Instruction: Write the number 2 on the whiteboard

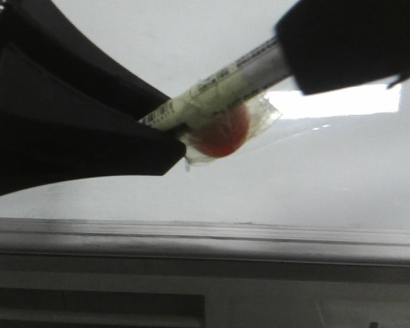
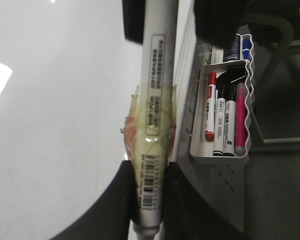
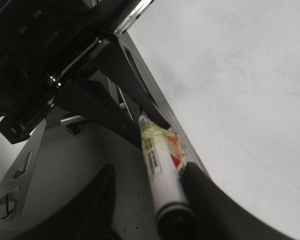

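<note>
Rail first: the grey metal edge rail (image 1: pixel 205 236) runs along the near side of the whiteboard (image 1: pixel 328 178), whose glossy white-grey face fills the scene behind it, a bright rectangular light reflection (image 1: pixel 342 101) on the right. No stroke of the number 2 shows on the board in any view. One marker (image 1: pixel 219 92), white-barrelled and wrapped in clear tape with a red patch, is held up in front of the board. The left gripper (image 2: pixel 149 200) has both dark fingers clamped on the barcoded end of that marker. The right gripper (image 3: pixel 150 200) straddles the black-capped end, one finger touching it, the other apart; whether it grips I cannot tell. Beside the board's edge hangs one white wire tray (image 2: pixel 217 156) holding several upright markers, among them one red, two black, one pink.
</note>
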Motion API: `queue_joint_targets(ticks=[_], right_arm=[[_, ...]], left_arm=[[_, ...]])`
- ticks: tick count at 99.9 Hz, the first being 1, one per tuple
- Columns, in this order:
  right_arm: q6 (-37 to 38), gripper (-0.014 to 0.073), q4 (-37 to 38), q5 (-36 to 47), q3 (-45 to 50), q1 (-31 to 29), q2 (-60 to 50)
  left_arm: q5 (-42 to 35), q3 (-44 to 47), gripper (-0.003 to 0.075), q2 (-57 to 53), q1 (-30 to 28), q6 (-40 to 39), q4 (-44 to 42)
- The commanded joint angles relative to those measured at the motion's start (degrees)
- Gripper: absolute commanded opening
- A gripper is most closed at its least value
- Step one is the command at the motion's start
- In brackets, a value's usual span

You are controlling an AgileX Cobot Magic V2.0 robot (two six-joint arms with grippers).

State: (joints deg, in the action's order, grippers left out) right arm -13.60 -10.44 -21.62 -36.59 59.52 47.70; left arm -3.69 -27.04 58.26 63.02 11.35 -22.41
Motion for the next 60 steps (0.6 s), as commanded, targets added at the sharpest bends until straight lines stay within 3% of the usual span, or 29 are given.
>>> queue_joint_targets(ticks=[1,13,26,45,52,60], right_arm=[[-0.7,0.0274,-0.7,5.6,-2.9,0.8,2.6],[-0.7,0.0215,-0.7,5.5,-3.8,0.8,5.1],[-0.7,-0.0077,-0.7,4.6,-3.8,0.8,5.2],[-0.7,-0.0072,-0.5,4.3,-3.8,0.8,5.2],[-0.7,-0.0072,-0.5,6.3,-3.8,0.5,5.2],[-0.7,-0.0072,-0.2,6.8,-5.2,-0.7,5.2]], left_arm=[[-3.7,-2.1,-0.0019,-0.9,0.5,-0.3,0.2],[-3.4,-2.1,-0.0019,-0.9,0.5,-0.3,0.2],[-3.4,-2.1,-0.0019,-0.9,0.5,-0.3,0.3],[-3.7,-2.6,0.0000,-1.4,0.3,-0.3,2.0],[-3.7,-3.0,0.0073,-2.7,-0.5,-0.3,2.9],[-3.4,-3.3,0.0208,-5.4,-2.3,-0.3,3.8]])
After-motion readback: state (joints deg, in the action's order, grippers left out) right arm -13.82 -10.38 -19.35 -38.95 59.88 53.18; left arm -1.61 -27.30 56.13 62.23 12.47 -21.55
